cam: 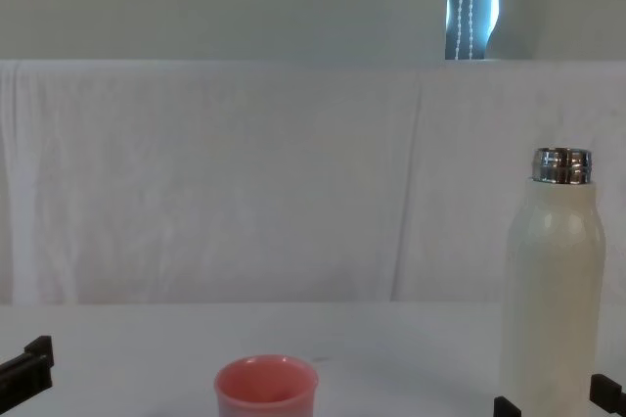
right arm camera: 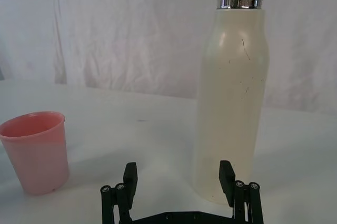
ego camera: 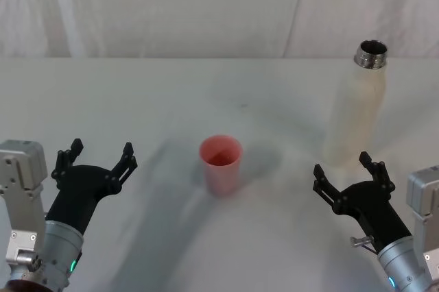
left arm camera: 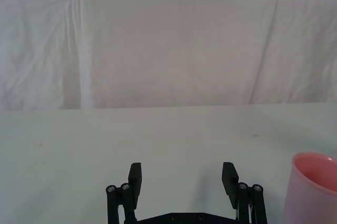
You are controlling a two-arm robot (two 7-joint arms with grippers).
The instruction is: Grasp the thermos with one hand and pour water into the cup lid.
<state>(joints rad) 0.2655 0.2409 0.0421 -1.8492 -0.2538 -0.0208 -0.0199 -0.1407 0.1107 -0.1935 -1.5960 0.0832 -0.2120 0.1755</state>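
The thermos (ego camera: pixel 357 110) stands upright at the right of the table, cream-white with an uncapped chrome neck; it also rises tall in the right wrist view (right arm camera: pixel 231 98) and chest view (cam: pixel 553 290). The pink cup lid (ego camera: pixel 221 164) stands upright mid-table, mouth up, also seen at the side in the wrist views (right arm camera: pixel 36 151) (left arm camera: pixel 313 187). My right gripper (ego camera: pixel 353 175) is open just in front of the thermos, fingers spread, nothing between them (right arm camera: pixel 179 179). My left gripper (ego camera: pixel 96 158) is open at the near left, well left of the cup lid.
The table has a smooth white top (ego camera: pixel 171 100), and a white draped backdrop (cam: pixel 245 182) rises behind it. Open tabletop lies between the cup lid and the thermos and all around the left gripper.
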